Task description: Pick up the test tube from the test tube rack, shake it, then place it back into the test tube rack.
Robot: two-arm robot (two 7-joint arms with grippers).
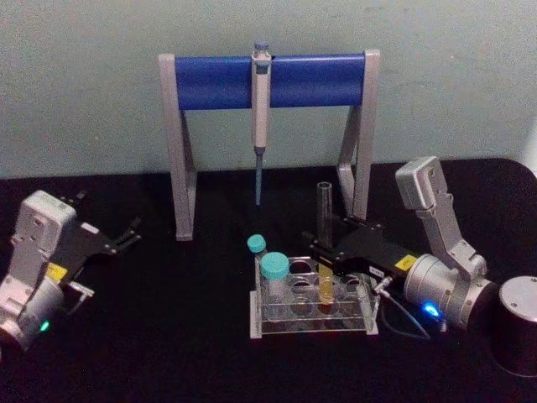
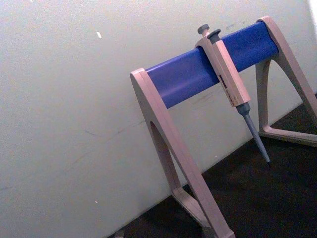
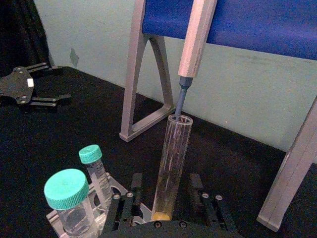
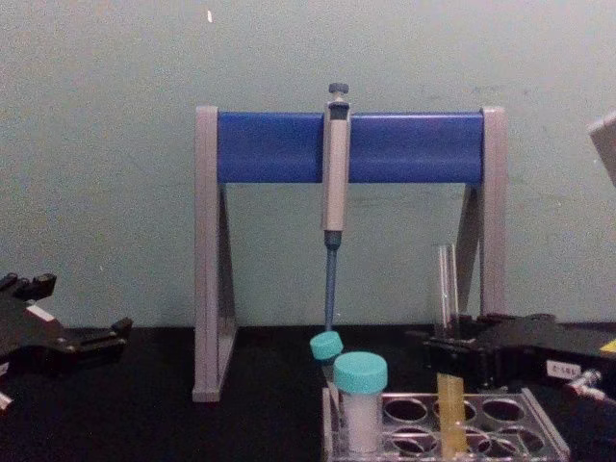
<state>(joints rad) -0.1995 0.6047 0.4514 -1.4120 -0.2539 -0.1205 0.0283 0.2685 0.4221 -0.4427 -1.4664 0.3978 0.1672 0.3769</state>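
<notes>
The test tube stands straight up in the test tube rack, in a hole near the middle. It is clear glass with no cap and has yellow liquid at the bottom.

The right end effector reaches in from the right, low over the back of the rack. Its black fingers sit one on each side of the tube. In the right wrist view a small gap shows on both sides, so they are apart and not squeezing the glass.

The left end effector rests far off on the left side of the black surface. Its fingers are spread wide and hold nothing.

Two tubes with teal caps stand at the left end of the rack. Behind the rack is a grey and blue stand with a pipette hanging from its bar, tip down.
</notes>
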